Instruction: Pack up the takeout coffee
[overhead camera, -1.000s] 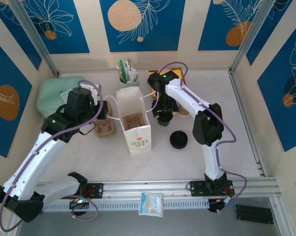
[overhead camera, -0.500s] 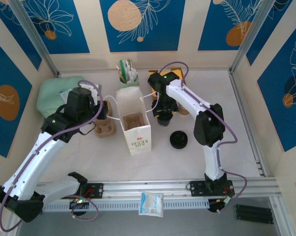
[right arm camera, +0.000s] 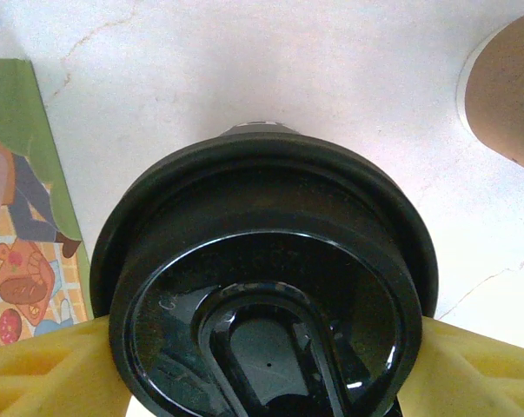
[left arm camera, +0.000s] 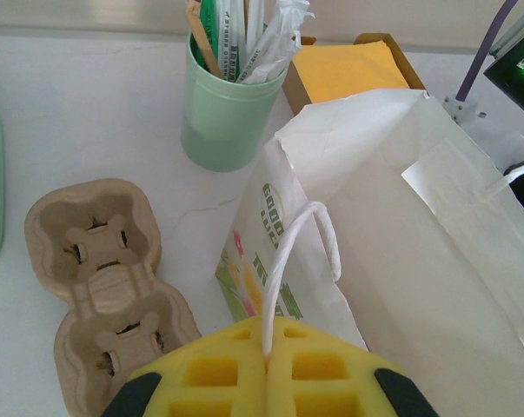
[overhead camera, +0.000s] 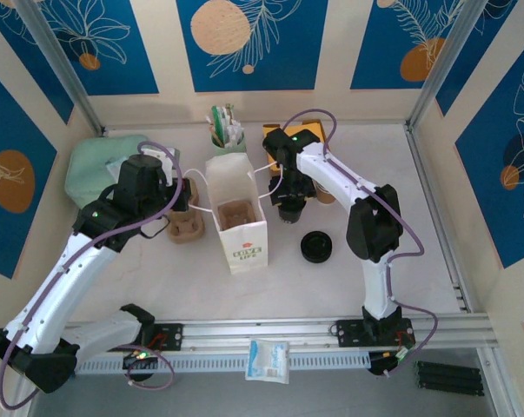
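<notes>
My left gripper (overhead camera: 182, 196) (left arm camera: 266, 369) is shut on the white cord handle (left arm camera: 283, 261) of the white paper bag (overhead camera: 237, 228) (left arm camera: 401, 217) and holds the bag's mouth open. A brown pulp carrier (overhead camera: 235, 213) sits inside the bag. Just right of the bag, my right gripper (overhead camera: 289, 207) (right arm camera: 262, 365) points down, and its yellow fingers (right arm camera: 44, 369) press on both sides of a black lid (right arm camera: 262, 278). What lies under the lid is hidden. A takeout coffee cup with a brown wall and white rim (right arm camera: 505, 91) stands close beyond it.
A second pulp carrier (overhead camera: 185, 228) (left arm camera: 96, 287) lies left of the bag. A stack of black lids (overhead camera: 316, 247) sits to the front right. A green cup of stirrers (overhead camera: 227, 132) (left arm camera: 227, 113) and a yellow box (left arm camera: 348, 69) stand at the back, with a green pad (overhead camera: 96, 165) at the far left.
The right arm's elbow has drifted slightly to the right. Both grips and the bag are unchanged.
</notes>
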You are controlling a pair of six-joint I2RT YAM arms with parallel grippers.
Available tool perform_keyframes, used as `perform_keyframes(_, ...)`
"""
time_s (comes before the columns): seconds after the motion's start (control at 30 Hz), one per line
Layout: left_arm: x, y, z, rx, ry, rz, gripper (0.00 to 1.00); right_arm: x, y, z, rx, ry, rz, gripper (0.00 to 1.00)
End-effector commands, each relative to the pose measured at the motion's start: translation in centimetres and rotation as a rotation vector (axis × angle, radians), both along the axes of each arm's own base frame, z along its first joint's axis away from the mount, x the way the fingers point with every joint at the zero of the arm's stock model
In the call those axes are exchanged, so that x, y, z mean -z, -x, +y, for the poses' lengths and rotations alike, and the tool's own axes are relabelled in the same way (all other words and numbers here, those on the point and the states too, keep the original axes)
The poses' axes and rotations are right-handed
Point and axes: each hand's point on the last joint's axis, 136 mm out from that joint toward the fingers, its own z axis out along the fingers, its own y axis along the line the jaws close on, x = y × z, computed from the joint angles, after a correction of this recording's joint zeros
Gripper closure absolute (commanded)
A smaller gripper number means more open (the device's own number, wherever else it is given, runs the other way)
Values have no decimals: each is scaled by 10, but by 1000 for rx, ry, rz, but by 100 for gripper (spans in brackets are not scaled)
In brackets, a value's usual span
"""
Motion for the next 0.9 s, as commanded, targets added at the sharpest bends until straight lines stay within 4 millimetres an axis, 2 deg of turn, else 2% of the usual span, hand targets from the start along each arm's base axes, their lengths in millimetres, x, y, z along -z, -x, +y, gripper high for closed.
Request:
perform_keyframes(0.0, -10, 2, 5, -14, 13, -18, 97, 26, 4, -4, 11, 45, 49, 28)
perform_keyframes(0.43, -9, 1, 3, -9, 17, -13, 97, 12, 1, -5, 30, 25, 10, 35)
perform_keyframes(0.87, -9, 0, 2, -13, 25, -12, 97, -41, -4, -16, 91, -40, -100, 37)
